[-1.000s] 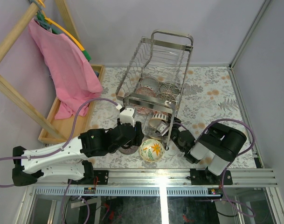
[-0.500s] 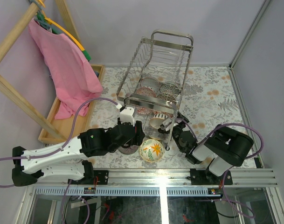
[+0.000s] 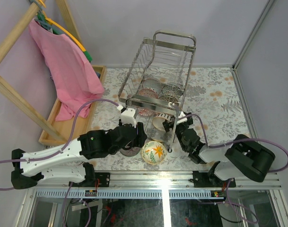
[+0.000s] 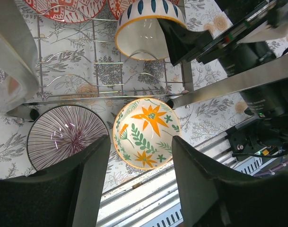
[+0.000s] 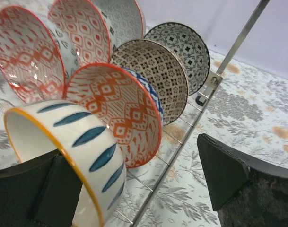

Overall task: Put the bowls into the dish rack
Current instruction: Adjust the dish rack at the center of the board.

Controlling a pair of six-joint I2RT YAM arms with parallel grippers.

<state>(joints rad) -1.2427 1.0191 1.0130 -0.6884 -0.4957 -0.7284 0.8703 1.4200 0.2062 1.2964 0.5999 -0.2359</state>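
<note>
The chrome dish rack (image 3: 159,71) stands mid-table, and several patterned bowls (image 3: 152,88) stand in its lower tier (image 5: 179,142). My right gripper (image 3: 174,124) is open at the rack's near end. Its left finger (image 5: 35,189) is at the mouth of a white bowl with blue strokes (image 5: 73,151), which leans on a red-white bowl (image 5: 115,113). Its right finger (image 5: 238,184) is well clear. My left gripper (image 4: 139,179) is open and empty above a flower-patterned bowl (image 4: 146,132) on the table. A purple-striped bowl (image 4: 68,137) lies beside that one.
A wooden tray (image 3: 54,127) lies at the left under a pink cloth (image 3: 63,66) hung from a wooden frame. The metal rail (image 3: 181,182) runs along the near edge. The rack's leg (image 4: 30,113) stands by the purple-striped bowl.
The right arm's elbow has swung out to the right and lower, and its gripper has shifted slightly up and to the right. The left arm has barely moved.
</note>
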